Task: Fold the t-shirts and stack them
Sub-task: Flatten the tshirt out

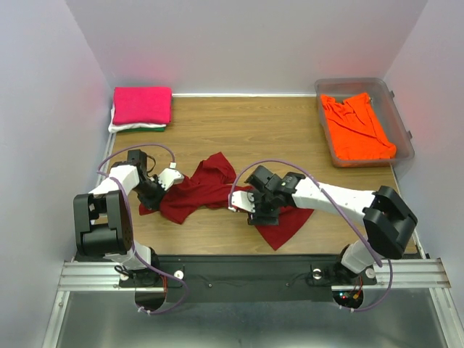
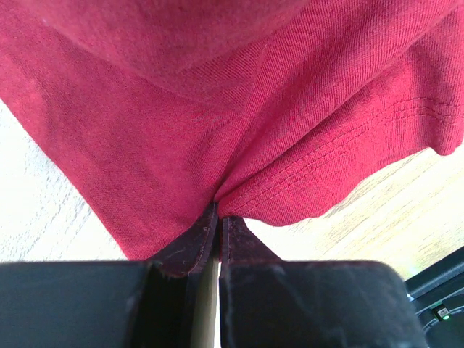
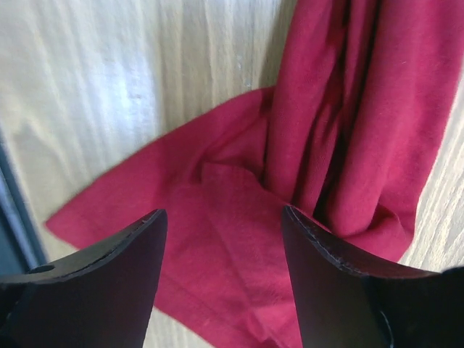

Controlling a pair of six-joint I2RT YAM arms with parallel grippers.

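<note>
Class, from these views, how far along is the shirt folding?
Done: pink shirt folded atop the back-left stack. In hand: dark red shirt, crumpled, pinched by the left hand; right hand open above it. Left: folding it, plus the orange shirt in the tub.

crumpled t-shirt (image 1: 210, 190): centre of table (image 1: 275, 134) | folded stack (image 1: 141, 107): far-left corner | tub (image 1: 353, 83): far-right corner, loose t-shirt (image 1: 355, 127) inside
</note>
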